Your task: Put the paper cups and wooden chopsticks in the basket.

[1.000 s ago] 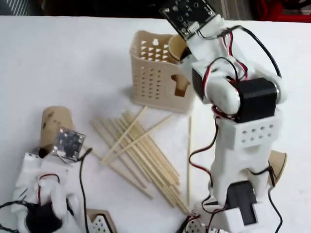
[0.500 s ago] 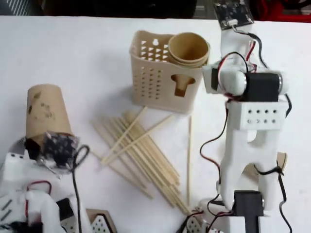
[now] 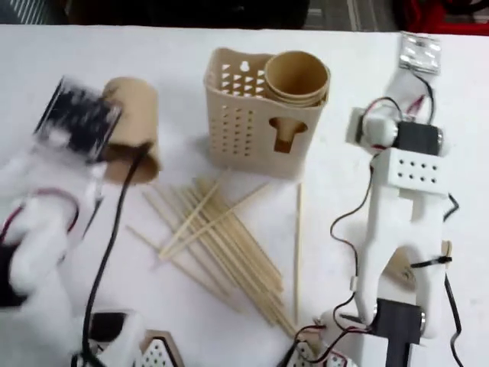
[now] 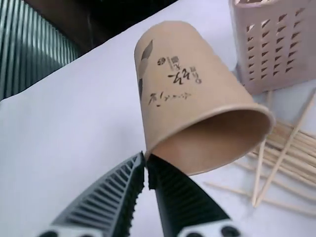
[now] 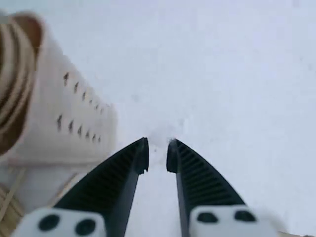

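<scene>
My left gripper is shut on the rim of a brown paper cup, held tilted above the table. From the high view this cup hangs left of the cream basket. Stacked paper cups sit in the basket's right corner. A pile of wooden chopsticks lies on the table in front of the basket. My right gripper is open by a narrow gap with nothing in it, low over bare table right of the basket.
The right arm stands tall right of the basket, with a brown cup edge showing behind its base. One chopstick lies apart beside the pile. The white table is only a narrow strip behind the basket.
The left arm has lifted its cup off the table and carried it toward the basket. The right arm has left a cup in the basket and swung away to the right.
</scene>
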`<state>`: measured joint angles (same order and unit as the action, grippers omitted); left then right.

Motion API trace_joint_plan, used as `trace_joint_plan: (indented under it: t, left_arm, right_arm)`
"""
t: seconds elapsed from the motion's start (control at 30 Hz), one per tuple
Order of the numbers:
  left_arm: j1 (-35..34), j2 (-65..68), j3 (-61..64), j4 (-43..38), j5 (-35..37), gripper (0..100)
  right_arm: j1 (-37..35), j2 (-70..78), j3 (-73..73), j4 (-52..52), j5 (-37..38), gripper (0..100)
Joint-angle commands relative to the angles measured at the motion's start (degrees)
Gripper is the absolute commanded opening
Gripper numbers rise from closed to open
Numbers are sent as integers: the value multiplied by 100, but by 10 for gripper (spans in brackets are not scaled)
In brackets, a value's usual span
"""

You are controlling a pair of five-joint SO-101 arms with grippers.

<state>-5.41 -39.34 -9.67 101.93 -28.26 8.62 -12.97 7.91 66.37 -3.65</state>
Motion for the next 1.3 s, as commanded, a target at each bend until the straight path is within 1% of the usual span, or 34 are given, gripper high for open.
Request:
trace_joint_plan:
  t: [0.0, 0.13, 0.23, 0.47, 0.67, 0.87, 1.03, 1.1, 1.2, 1.27]
  left_arm:
    - [787, 831, -835, 35, 431, 21]
    - [1534, 1552, -1653, 26, 738, 21]
    - [1912, 2000, -2277, 26, 888, 21]
    - [2668, 2932, -3279, -88, 1046, 21]
    - [2730, 3881, -3727, -422, 1240, 21]
    - [2730, 4541, -4413, -369, 1240, 22]
    - [2730, 4760, -4659, -387, 1240, 26]
    - [2730, 4778, -4659, -413, 1240, 56]
    - [2730, 4796, -4633, -510, 1284, 148]
    - [2712, 4796, -4598, -624, 1582, 199]
  right_arm:
    - [259, -145, 299, -549, -281, 74]
    - [259, -145, 747, -1086, -308, 74]
    - [286, -145, 941, -1393, -308, 74]
    - [277, -145, 1002, -1473, -308, 74]
    - [286, -145, 1002, -1455, -308, 74]
    - [268, -145, 1002, -1446, -290, 74]
    - [268, -145, 1011, -1446, -273, 74]
    - [268, -145, 1011, -1446, -264, 74]
    - [268, -145, 1011, -1446, -264, 74]
    - [268, -145, 1011, -1446, -264, 74]
